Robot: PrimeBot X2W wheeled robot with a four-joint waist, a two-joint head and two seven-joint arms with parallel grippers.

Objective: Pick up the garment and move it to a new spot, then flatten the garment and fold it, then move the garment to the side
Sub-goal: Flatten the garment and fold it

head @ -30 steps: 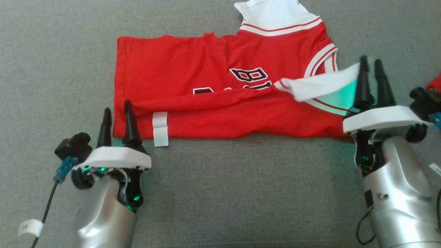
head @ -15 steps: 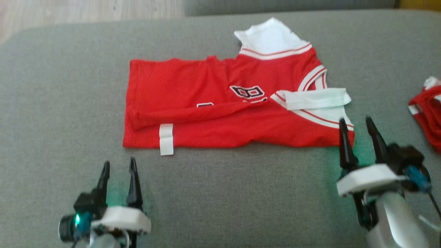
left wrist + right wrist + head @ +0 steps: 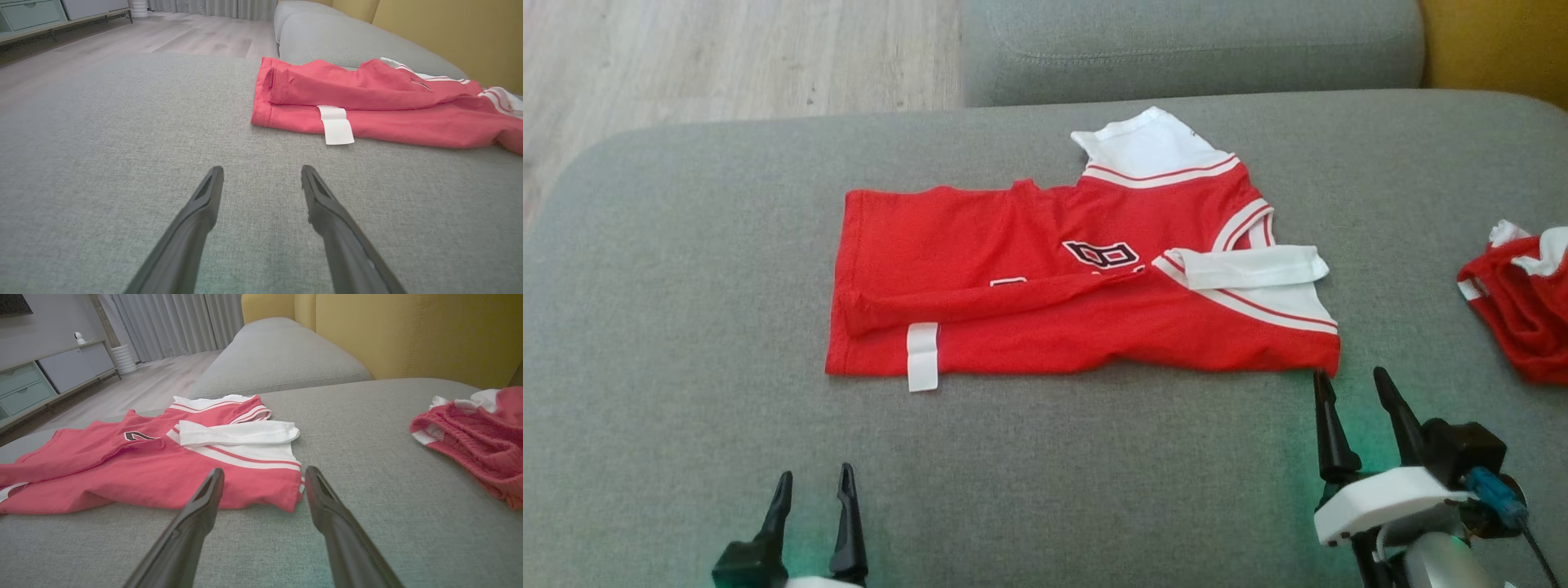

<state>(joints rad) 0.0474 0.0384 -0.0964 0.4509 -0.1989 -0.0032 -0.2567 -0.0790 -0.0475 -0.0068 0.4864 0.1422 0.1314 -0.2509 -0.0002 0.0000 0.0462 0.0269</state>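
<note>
At the lower left of the head view, the left hand hovers over the grey woven-fabric sofa cushion. Its two dark fingers are spread apart with nothing between them, and the left wrist view shows the same empty gap.

The soft red sports jersey with white trim lies in the middle of the frame, above and to the right of that hand and well clear of it. It lies flat on the cushion with its lower edge folded up over the black lettering. A white rectangular label tab hangs off the lower left edge, and a white folded sleeve lies across its right end.

The right hand sits at the lower right, also wide open and empty. Its fingertips are just below the jersey's lower right corner, and I cannot tell whether they touch it.

A crumpled red-and-white garment lies apart at the right edge.

The jersey looks light, thin and limp, so it will likely sag and lose its fold if lifted by one point. The two lower corners, one by the label tab and one beside the right hand, look like the best places to take hold. Each pinch should go through all the layers so the fold holds.
</note>
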